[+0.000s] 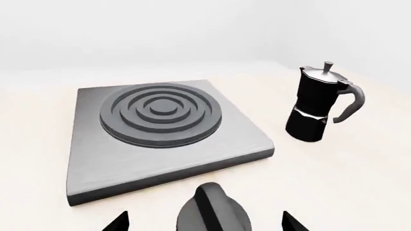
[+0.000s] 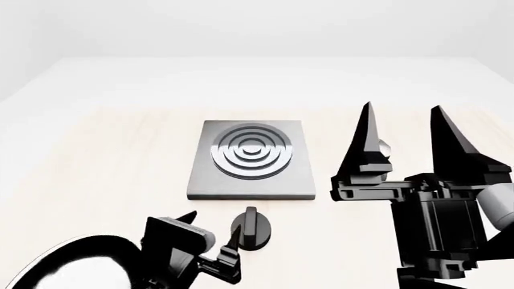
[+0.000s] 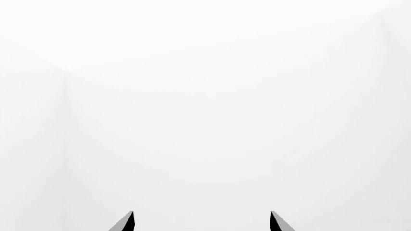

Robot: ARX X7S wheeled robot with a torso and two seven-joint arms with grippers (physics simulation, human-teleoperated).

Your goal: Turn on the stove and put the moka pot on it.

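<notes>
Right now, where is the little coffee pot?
In the left wrist view the coffee pot stands upright on the table beside the stove, apart from it; in the head view the raised right gripper hides nearly all of it.

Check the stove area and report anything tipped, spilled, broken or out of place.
Nothing stands out. The stove lies flat with a bare burner, the moka pot stands upright beside it with its lid on, and the knob sits in front, between the open left gripper's fingertips. No spills or damage show.

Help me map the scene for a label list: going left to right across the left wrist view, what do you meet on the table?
stove → knob → moka pot
</notes>
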